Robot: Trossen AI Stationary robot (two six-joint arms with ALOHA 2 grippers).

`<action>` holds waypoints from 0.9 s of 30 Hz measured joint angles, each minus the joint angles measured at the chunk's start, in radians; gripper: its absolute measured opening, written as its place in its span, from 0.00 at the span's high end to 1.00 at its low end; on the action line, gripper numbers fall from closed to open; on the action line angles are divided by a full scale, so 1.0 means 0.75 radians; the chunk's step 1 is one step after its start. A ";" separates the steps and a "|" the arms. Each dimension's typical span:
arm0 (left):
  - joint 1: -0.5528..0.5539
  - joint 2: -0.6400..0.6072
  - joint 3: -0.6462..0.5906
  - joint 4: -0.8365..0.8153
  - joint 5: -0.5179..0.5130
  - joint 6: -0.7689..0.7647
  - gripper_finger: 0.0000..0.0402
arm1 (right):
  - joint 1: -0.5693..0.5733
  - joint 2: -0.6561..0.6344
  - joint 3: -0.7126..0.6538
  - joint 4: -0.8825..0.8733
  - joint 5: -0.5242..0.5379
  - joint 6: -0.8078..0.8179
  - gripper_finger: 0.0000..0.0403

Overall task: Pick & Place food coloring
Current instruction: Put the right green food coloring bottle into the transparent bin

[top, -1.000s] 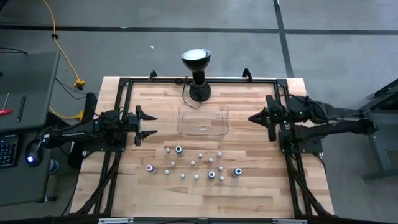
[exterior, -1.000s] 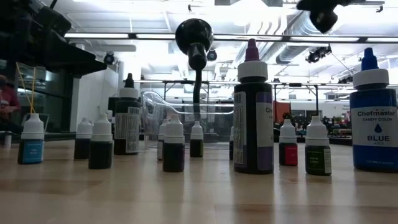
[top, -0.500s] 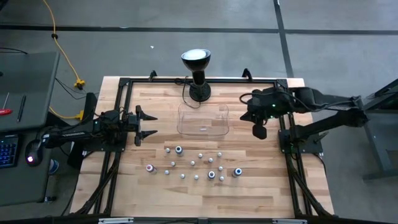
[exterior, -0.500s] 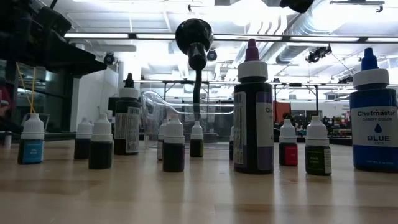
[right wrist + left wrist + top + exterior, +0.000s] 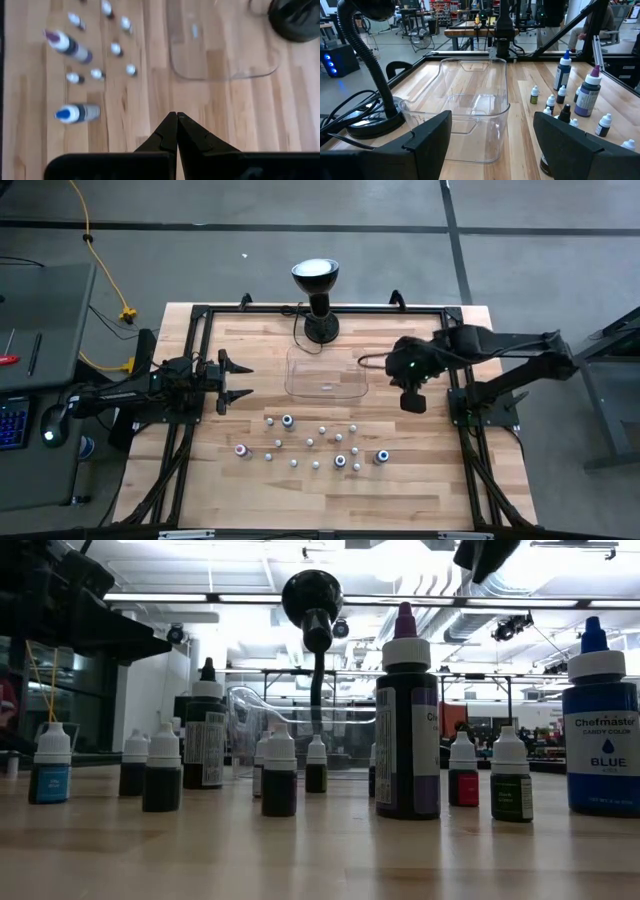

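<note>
Food coloring (image 5: 340, 461) apart from right fingers (image 5: 176, 131)

Past the left tool's (image 5: 490, 145) spread fingers: clear tray (image 5: 470, 115), lamp base (image 5: 372, 122), food coloring bottles (image 5: 570, 95).

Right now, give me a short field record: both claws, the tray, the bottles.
left claw: open, parked at the table's left edge, holding nothing
right claw: shut, empty, above bare wood right of the tray
clear tray: empty, in front of the black lamp
food coloring bottles: scattered upright on the table in front of the tray, none picked yet
</note>
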 joint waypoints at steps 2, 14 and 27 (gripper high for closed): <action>0.000 0.000 0.000 0.000 0.000 0.000 0.31 | 0.026 0.031 0.000 -0.035 0.002 0.001 1.00; 0.000 0.000 0.000 0.000 0.000 0.000 0.31 | 0.122 0.187 0.000 -0.076 0.004 0.403 1.00; 0.000 0.000 0.000 0.000 0.000 0.000 0.31 | 0.177 0.338 -0.001 -0.014 -0.004 0.946 0.98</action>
